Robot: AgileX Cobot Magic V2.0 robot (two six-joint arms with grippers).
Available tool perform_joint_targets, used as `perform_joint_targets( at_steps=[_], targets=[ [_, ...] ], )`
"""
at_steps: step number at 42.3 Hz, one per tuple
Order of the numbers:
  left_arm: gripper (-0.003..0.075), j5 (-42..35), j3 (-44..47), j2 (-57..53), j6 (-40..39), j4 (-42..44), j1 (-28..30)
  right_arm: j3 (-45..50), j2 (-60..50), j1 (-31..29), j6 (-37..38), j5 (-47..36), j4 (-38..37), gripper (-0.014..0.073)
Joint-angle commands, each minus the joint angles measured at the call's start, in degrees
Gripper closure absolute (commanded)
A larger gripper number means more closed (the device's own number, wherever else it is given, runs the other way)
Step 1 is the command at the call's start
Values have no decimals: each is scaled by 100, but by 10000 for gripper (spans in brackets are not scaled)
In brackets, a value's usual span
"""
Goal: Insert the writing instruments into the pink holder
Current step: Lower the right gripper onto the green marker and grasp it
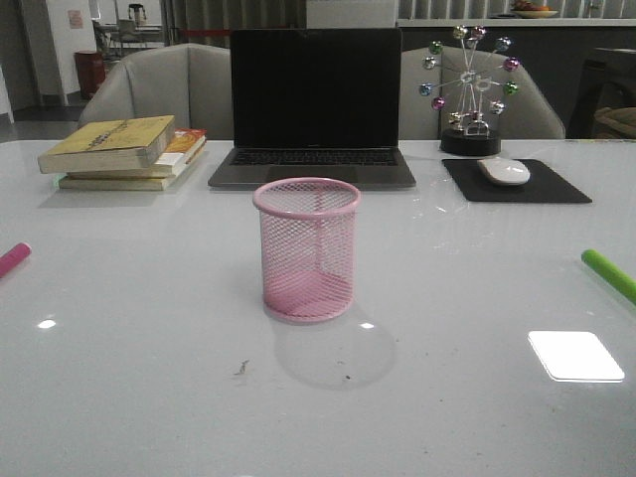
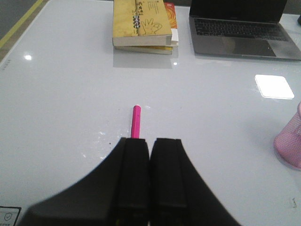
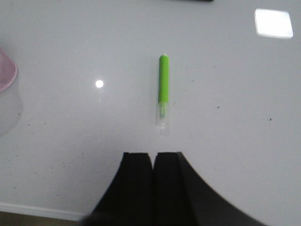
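The pink mesh holder (image 1: 306, 248) stands upright and empty at the table's middle; its edge also shows in the left wrist view (image 2: 289, 141) and the right wrist view (image 3: 5, 70). The magenta pen (image 1: 12, 260) lies flat at the table's left edge. In the left wrist view that pen (image 2: 136, 121) lies just beyond my left gripper (image 2: 150, 140), which is shut and empty, its near end hidden behind one finger. The lime green pen (image 1: 608, 273) lies at the right edge. Ahead of my shut, empty right gripper (image 3: 153, 154), the green pen (image 3: 163, 89) shows its pale end nearest the fingers. Neither gripper appears in the front view.
At the back stand an open laptop (image 1: 316, 109), a stack of books (image 1: 124, 149) to its left, and a white mouse (image 1: 504, 171) on a black pad (image 1: 556, 184) beside a ferris-wheel ornament (image 1: 469, 94). Grey chairs sit behind the table.
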Motion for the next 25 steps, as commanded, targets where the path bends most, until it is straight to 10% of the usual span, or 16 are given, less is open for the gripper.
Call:
perform_joint_targets(
  at_steps=[1,12,25],
  targets=[
    [601,-422,-151,212,33,39,-33,-191,333,-6,-28,-286,69,534],
    [187,-432,-151,559,33,121,-33,-191,979,-6,-28,-361,192,151],
    [173,-609,-151,646,33,126,-1082,-499,2123,-11,-15,-457,192,74]
  ],
)
